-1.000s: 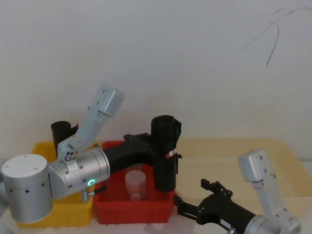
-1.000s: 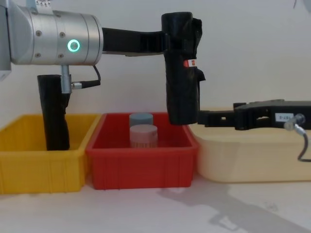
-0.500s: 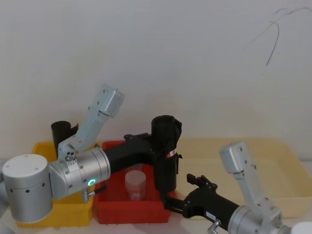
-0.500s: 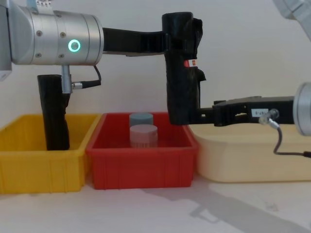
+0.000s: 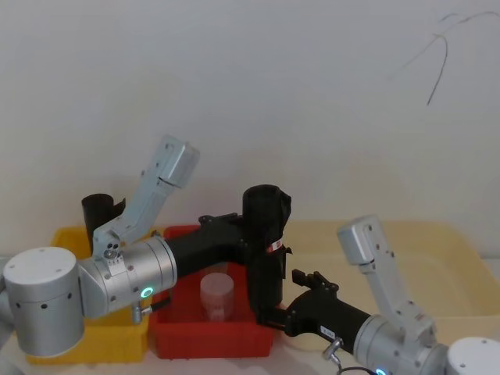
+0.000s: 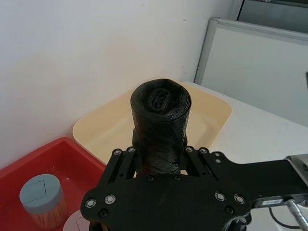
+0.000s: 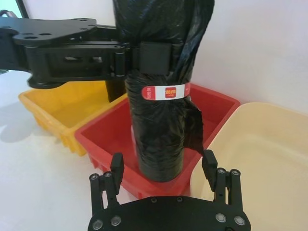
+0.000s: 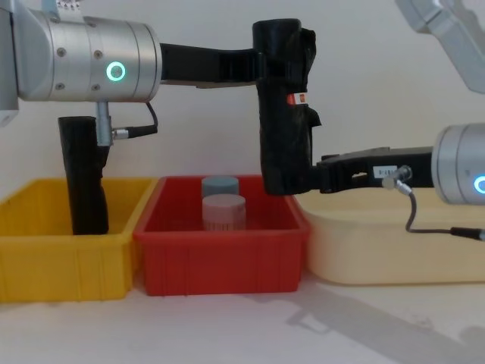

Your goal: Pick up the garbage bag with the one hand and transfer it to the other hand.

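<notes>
1. Garbage bag (image 8: 284, 114) hangs upright above the red bin's (image 8: 220, 250) right front corner, with its lower end lifted clear of the jars (image 8: 224, 212) inside.
2. The left gripper (image 8: 267, 67) is high over the red bin and clenched on the bag near its top. That likely leaves the lower half free for a second grip.
3. The right gripper (image 7: 163, 163) reaches in across the red bin's right rim. Its jaws are spread wide and the bag's bottom end lines up between them, touching neither, presumably so the roll can slide in before they close.
4. A second ago the right gripper's tips stopped short of the bag, farther right of the red bin. They have since advanced to it, while the left gripper and bag are unchanged.
</notes>
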